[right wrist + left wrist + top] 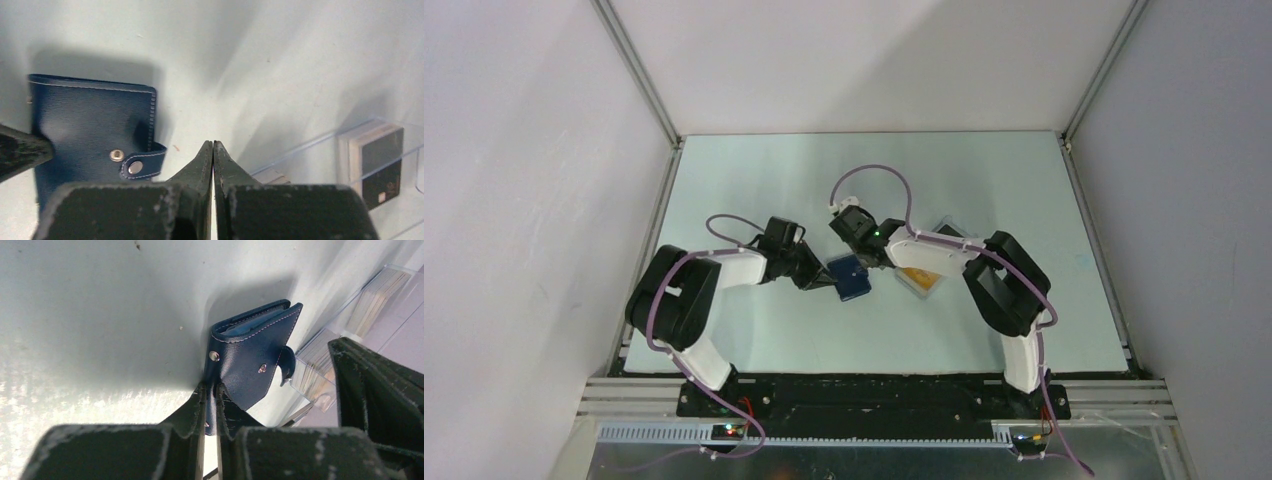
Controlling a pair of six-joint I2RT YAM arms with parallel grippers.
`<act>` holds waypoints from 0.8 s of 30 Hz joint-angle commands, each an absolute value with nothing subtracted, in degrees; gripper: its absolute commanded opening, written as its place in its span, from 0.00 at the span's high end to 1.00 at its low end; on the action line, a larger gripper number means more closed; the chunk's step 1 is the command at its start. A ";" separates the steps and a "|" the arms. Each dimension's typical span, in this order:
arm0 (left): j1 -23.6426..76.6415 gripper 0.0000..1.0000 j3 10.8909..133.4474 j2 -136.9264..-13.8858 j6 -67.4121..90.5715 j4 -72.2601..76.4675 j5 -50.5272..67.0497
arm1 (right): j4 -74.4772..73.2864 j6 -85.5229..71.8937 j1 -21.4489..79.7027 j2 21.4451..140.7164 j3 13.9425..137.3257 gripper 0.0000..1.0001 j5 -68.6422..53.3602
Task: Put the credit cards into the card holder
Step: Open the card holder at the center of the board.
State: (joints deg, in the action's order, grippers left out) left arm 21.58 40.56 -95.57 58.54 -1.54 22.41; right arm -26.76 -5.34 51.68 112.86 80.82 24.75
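Observation:
The navy-blue card holder (852, 278) lies near the table's middle. My left gripper (824, 272) is shut on its near edge; in the left wrist view the jaws (211, 390) pinch the folded spine of the card holder (252, 352), which stands partly open. Its snap strap (142, 162) hangs off the stud. My right gripper (872, 258) is shut and empty; in the right wrist view it (213, 146) hovers just right of the card holder (90, 117). The orange-yellow credit cards (919, 277) sit stacked inside a clear case; their edges also show in the left wrist view (317, 362).
The clear plastic case (929, 268) stands right of the card holder, partly under my right forearm; it shows at the right of the right wrist view (372, 160). The enclosure's metal frame (664, 200) and walls bound the pale table.

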 commanded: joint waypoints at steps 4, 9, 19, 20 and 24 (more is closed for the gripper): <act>21.39 1.00 38.95 -98.15 56.31 -10.65 11.90 | -30.57 -7.18 49.24 109.20 79.98 0.97 24.02; 21.63 1.00 39.00 -96.87 55.00 -10.64 11.70 | -31.19 -10.63 45.66 106.79 79.91 0.93 13.43; 21.72 1.00 40.95 -98.10 52.34 -11.97 12.47 | -29.16 -12.98 42.61 104.70 81.19 0.78 -16.27; 21.71 1.00 40.95 -98.14 52.32 -11.92 12.52 | -29.30 -12.82 42.66 106.40 81.67 0.79 -16.88; 21.71 1.00 41.04 -98.49 52.21 -11.87 12.55 | -31.87 -10.63 42.53 112.30 85.15 0.86 -23.49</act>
